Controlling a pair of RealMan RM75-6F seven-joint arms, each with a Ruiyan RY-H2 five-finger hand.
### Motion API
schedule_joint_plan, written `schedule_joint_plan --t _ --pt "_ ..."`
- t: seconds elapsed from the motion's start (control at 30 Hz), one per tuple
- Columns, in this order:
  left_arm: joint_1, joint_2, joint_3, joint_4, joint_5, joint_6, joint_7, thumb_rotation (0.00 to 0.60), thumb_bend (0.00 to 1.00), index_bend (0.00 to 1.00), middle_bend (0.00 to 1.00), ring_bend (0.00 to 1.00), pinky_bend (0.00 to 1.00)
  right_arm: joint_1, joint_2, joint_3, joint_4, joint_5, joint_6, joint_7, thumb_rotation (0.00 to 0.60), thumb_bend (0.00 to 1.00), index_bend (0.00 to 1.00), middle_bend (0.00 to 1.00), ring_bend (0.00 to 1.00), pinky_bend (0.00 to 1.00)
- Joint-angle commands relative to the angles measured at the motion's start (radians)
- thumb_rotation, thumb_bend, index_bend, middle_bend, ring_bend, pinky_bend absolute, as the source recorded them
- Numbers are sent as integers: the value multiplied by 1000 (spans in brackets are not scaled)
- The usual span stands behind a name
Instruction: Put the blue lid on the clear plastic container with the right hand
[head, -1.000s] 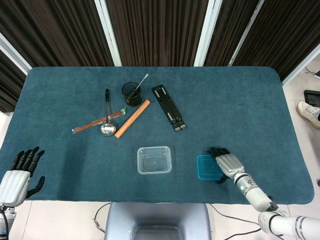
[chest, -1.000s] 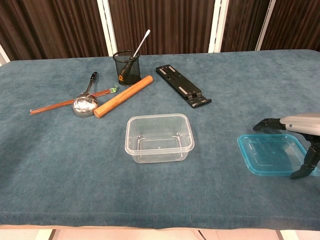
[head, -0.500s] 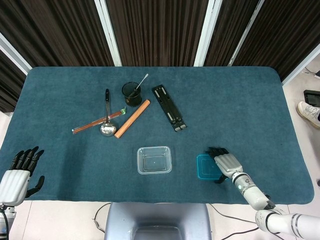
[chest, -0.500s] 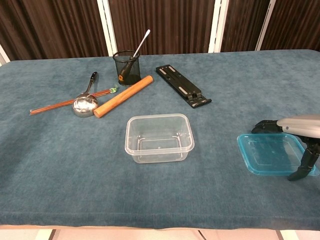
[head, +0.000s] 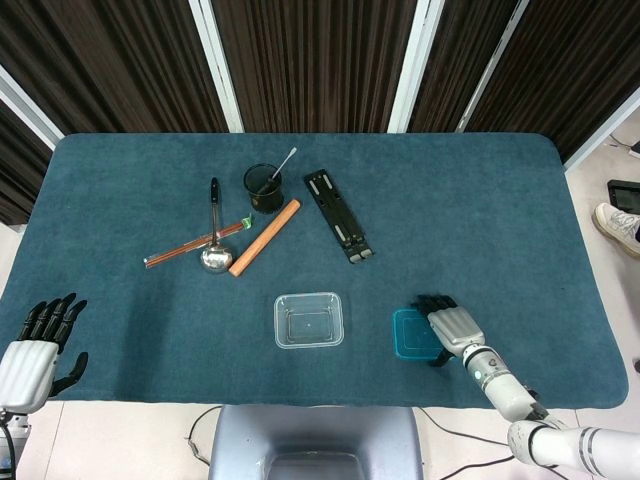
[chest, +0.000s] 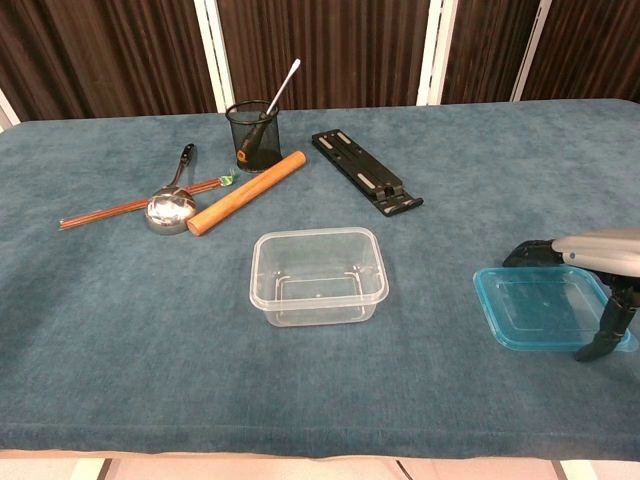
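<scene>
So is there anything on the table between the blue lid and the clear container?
No. Between the blue lid and the clear container lies only bare blue tablecloth; both views show it.

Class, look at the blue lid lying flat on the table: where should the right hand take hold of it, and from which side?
Probably by its far and near edges, toward the right end, coming from the right. The blue lid lies flat on the cloth, so only its thin edges offer purchase. The right hand hovers over that end, fingers above and thumb below, while the clear container stands to the left.
</scene>
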Motion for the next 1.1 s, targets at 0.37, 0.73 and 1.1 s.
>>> schedule_joint_plan --t 0.37,0.73,1.1 --pt "1 0 1 1 2 2 -3 600 426 0 0 0 60 -6 0 -4 -13 -24 43 -2 600 154 685 432 300 86" --pt "0 0 1 2 2 1 -4 600 426 0 0 0 60 -13 -7 1 -13 -45 80 -6 600 168 813 529 405 175" --pt "1 0 0 1 2 4 -7 600 426 0 0 0 60 -41 24 32 -55 -173 163 75 600 224 906 604 481 250"
